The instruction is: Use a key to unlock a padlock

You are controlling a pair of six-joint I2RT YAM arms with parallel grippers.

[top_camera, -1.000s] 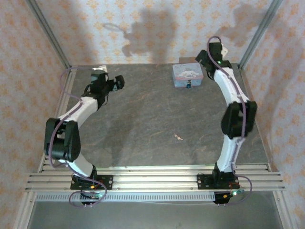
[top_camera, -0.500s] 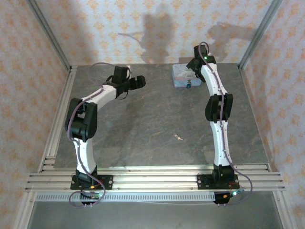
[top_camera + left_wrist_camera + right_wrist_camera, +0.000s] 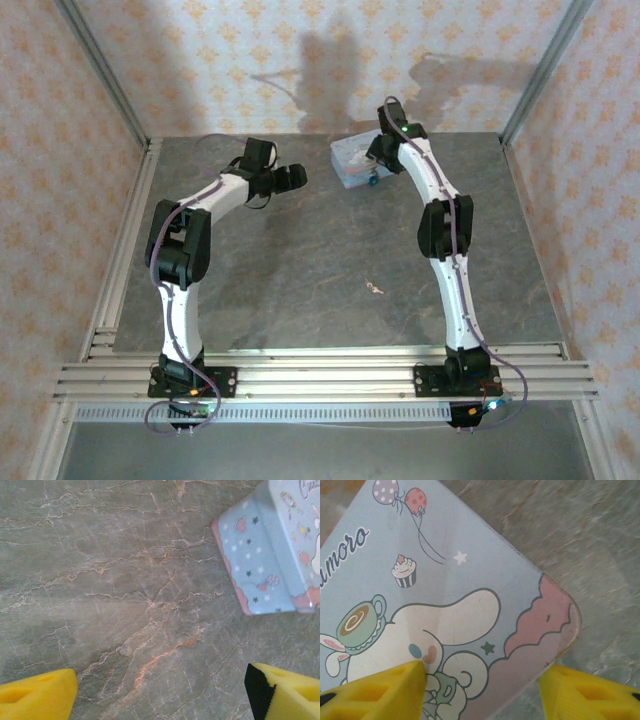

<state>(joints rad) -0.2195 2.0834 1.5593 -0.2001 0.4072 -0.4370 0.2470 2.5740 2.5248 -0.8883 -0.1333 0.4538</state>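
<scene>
- Two arms reach toward the far end of the table in the overhead view. The left gripper hangs over bare stone, and the right gripper sits over the right part of the light-blue tin.
- Same view: I make out the padlock as a small dark blue speck at the tin's near side, just below the right gripper. It is too small for me to say how its shackle stands.
- The key lies pale and tiny on the open table, nearer the arm bases and well apart from both grippers.
- Left wrist camera: the yellow fingertips are spread wide at the lower corners with marbled table between them. A corner of the tin lies up to the right, apart from them.
- Right wrist camera: the fingers stand apart, straddling a rounded corner of the tin's cartoon lid — one overlaps the lid, the other is off its edge. I cannot tell whether either touches it.
</scene>
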